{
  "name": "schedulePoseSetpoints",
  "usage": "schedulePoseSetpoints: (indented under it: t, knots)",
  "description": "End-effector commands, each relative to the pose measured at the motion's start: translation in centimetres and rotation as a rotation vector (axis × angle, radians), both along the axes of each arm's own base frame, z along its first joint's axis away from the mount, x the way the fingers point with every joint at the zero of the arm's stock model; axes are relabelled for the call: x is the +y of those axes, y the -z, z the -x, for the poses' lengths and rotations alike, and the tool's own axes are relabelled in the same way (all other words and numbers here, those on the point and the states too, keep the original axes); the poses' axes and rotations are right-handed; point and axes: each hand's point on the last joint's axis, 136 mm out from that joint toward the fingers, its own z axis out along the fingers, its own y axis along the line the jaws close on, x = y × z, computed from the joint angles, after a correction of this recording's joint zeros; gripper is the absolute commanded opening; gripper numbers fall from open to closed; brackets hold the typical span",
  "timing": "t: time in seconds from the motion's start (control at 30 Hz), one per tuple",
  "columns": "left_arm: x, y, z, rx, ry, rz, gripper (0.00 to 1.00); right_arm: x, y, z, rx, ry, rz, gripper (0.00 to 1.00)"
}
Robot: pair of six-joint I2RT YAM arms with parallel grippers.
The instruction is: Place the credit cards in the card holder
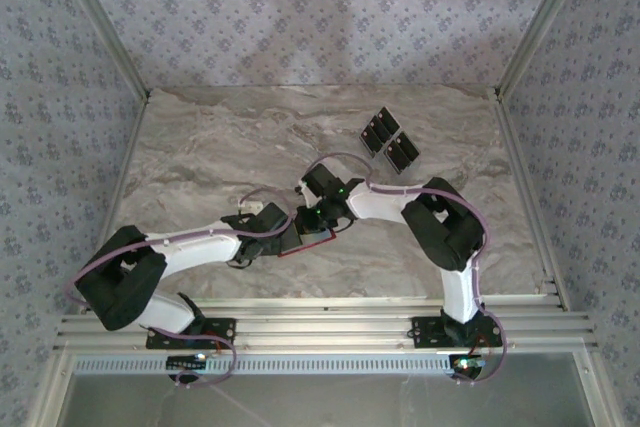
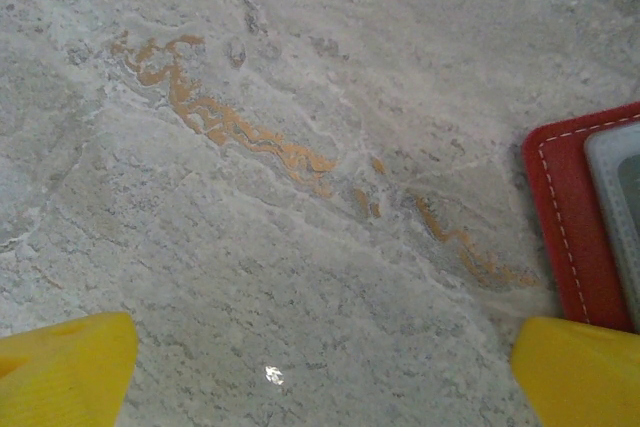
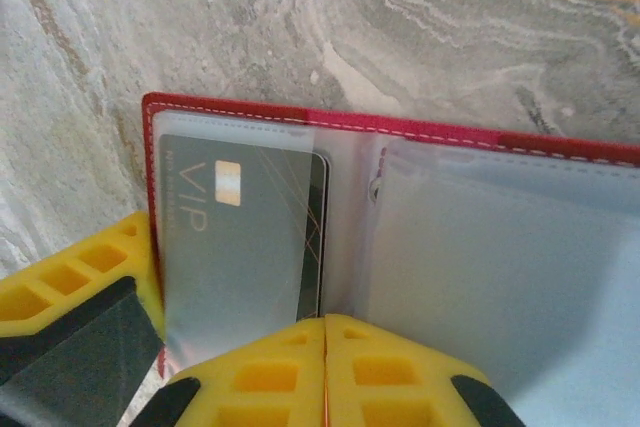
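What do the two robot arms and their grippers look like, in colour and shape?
Both the left arm and the right arm have white links, bulky black joints and thin lilac cables looping alongside. Green lights glow near the wrists. The right gripper has yellow fingers with moulded rectangular recesses; the left gripper has yellow fingers too.

Partial sightings
Card holder (image 2: 562,227) cut by frame edge; VIP card (image 3: 240,237) hidden at its lower end behind right gripper (image 3: 325,325); loose credit cards (image 1: 390,140) too small to be counted.
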Motion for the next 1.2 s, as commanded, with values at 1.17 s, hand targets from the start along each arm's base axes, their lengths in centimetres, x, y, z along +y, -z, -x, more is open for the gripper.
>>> schedulePoseSetpoints:
  t: [1.17]
  knots:
    - [-3.4, -3.8, -4.4, -0.056, 0.089, 0.19, 1.0, -7.6, -5.6, -1.5, -0.146, 0.127, 0.029, 0.38]
